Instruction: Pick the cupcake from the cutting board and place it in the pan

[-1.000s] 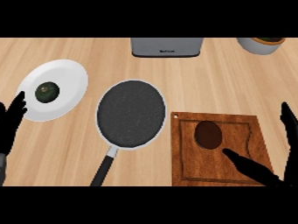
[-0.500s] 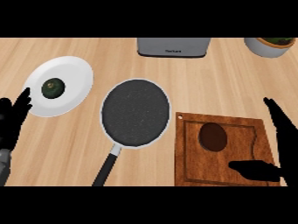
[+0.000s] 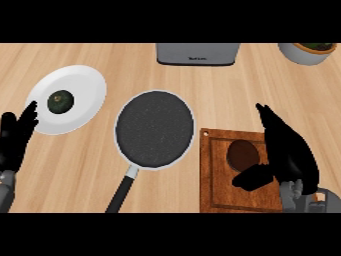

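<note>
Bare counter point(image 3: 225, 100) lies open between cutting board point(image 3: 217, 190) and pan point(image 3: 154, 129); nothing stands between.

On the tabletop point(image 3: 173, 80) there is one pan point(image 3: 155, 129), one cutting board point(image 3: 225, 197), one white plate point(image 3: 81, 90), and one brown cupcake point(image 3: 242, 152) on the board. The plate carries one dark green, roundish item point(image 3: 60, 100), too indistinct to name. At the far edge stand one grey appliance point(image 3: 199, 53) and one pale bowl or pot point(image 3: 306, 52), partly cut off. Two black hands show: one left hand point(image 3: 10, 145) and one right hand point(image 3: 287, 150).
</note>
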Controlling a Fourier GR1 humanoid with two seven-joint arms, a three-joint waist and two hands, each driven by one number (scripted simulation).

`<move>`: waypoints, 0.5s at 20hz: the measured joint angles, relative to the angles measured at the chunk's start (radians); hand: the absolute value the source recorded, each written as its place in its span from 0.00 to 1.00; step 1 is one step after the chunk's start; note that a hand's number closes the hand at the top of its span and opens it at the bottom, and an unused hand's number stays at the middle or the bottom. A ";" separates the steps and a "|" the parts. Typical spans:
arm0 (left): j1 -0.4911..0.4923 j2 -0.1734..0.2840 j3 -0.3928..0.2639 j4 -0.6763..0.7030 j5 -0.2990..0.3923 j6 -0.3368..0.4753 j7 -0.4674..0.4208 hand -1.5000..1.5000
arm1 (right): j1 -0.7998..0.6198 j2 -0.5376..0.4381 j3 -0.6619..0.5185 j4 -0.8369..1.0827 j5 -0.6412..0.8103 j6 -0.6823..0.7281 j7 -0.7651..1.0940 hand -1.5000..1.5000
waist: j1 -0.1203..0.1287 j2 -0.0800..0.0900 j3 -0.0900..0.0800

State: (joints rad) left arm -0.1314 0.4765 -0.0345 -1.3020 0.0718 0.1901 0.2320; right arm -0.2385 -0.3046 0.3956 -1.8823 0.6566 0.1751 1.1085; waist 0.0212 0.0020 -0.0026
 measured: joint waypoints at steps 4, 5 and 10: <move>-0.005 -0.005 0.016 0.004 -0.005 0.001 0.006 0.50 | -0.046 0.059 0.009 0.075 0.028 0.016 0.012 0.00 | -0.009 -0.001 0.001; 0.001 -0.015 0.011 0.002 -0.011 0.006 0.004 0.50 | -0.054 0.066 0.006 0.088 0.029 0.022 0.012 0.00 | -0.010 -0.001 0.001; -0.001 -0.028 0.019 0.019 -0.022 0.007 -0.006 0.50 | -0.039 0.092 0.023 0.125 0.078 0.041 0.012 0.00 | -0.018 -0.002 0.002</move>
State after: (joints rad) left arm -0.1321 0.4488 -0.0150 -1.2835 0.0497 0.1969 0.2259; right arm -0.2775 -0.2128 0.4188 -1.7576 0.7349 0.2165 1.1206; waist 0.0029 -0.0004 -0.0011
